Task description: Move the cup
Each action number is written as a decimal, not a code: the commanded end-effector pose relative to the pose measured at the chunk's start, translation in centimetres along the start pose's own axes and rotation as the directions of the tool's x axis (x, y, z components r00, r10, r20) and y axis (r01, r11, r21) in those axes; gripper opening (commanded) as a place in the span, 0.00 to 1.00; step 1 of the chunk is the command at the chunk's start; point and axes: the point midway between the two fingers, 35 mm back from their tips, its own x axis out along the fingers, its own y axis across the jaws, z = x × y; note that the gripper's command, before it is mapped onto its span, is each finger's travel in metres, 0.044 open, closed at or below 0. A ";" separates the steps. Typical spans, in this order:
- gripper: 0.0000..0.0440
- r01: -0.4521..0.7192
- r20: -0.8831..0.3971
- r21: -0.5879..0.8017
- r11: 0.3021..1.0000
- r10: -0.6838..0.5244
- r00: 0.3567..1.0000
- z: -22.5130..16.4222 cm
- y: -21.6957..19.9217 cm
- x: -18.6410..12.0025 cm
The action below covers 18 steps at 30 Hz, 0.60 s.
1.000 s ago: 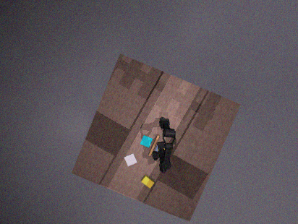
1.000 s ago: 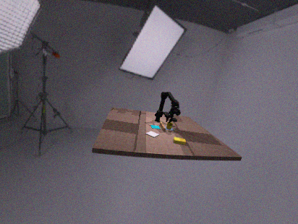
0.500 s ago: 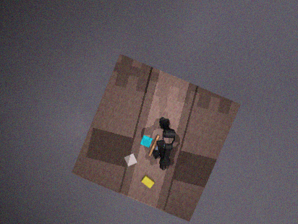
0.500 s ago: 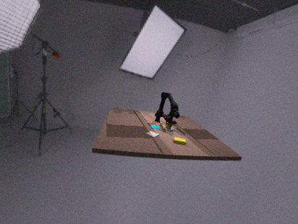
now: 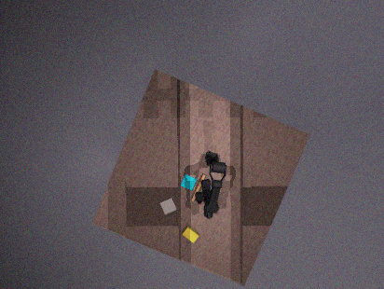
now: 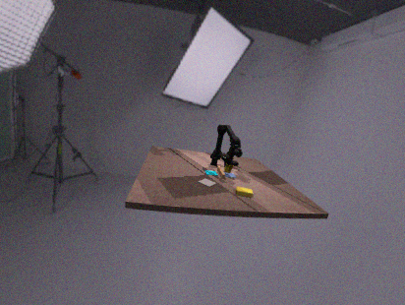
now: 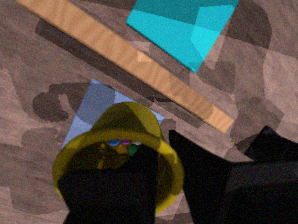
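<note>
The black hand (image 5: 200,198) (image 6: 229,162) (image 7: 162,134) is pinching the wall of the yellow cup (image 6: 228,168) (image 7: 167,145), one finger reaching inside, and colored marbles (image 7: 132,149) are showing within. The cup is partly covering the blue pad (image 6: 230,175) (image 7: 82,115) in the wrist view, though whether it is touching is unclear. A wooden bar (image 5: 198,187) (image 6: 220,171) (image 7: 142,62) is lying between the blue pad and a cyan piece (image 5: 188,182) (image 6: 211,172) (image 7: 172,30) on the counter (image 5: 275,154) (image 6: 162,189) (image 7: 20,165).

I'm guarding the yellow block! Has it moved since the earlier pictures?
No, the yellow block sits in the same spot, just as near the edge of the table.
</note>
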 end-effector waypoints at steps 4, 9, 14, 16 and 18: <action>0.07 -0.055 0.000 0.069 0.996 0.055 0.998 0.7 -0.6 -2.2; 0.07 -0.089 0.008 0.122 0.989 0.088 0.996 1.5 -1.1 -3.5; 0.06 -0.123 0.020 0.173 0.977 0.122 0.992 2.6 -1.4 -4.5; 0.05 -0.137 0.027 0.192 0.972 0.135 0.991 3.0 -1.5 -4.8; 0.05 -0.151 0.035 0.211 0.966 0.147 0.988 3.6 -1.6 -5.0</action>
